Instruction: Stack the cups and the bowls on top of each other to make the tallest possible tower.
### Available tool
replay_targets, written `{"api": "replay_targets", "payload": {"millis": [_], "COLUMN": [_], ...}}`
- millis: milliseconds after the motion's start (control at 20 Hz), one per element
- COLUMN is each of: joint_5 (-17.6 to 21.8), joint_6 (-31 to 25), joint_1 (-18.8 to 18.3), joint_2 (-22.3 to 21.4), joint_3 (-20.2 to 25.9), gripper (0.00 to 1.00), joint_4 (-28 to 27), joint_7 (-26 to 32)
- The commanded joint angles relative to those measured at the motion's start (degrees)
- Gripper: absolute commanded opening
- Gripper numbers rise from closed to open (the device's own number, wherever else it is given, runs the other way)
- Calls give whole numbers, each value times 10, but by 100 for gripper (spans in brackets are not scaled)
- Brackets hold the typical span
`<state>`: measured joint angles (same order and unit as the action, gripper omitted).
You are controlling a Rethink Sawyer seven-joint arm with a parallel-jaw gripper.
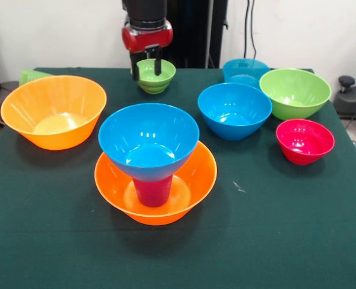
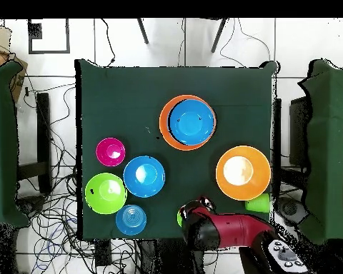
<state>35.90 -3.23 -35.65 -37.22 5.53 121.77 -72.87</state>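
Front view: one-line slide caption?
Gripper over small green bowl; blue bowl tops purple cup in orange bowl.

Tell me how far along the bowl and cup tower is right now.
Done: the tower has an orange bowl, an upright purple-magenta cup and a blue bowl on top. In hand: the end effector is at the small lime green bowl. Left: the other orange bowl, blue, green and red bowls sit loose.

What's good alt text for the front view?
A blue bowl sits on an upright magenta cup inside an orange bowl on a green table. The gripper is open at a small lime bowl's rim behind; five more bowls stand around.
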Motion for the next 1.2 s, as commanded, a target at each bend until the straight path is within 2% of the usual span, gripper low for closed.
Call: {"api": "replay_targets", "payload": {"millis": [50, 650, 1200], "joint_5": [6, 17, 12], "joint_6": [-12, 46, 60], "joint_1": [38, 79, 96], "joint_2": [52, 110, 112], "joint_3": [14, -35, -52], "gripper": [100, 100, 100], "joint_4": [-31, -76, -81], "joint_7": [-78, -83, -80]}}
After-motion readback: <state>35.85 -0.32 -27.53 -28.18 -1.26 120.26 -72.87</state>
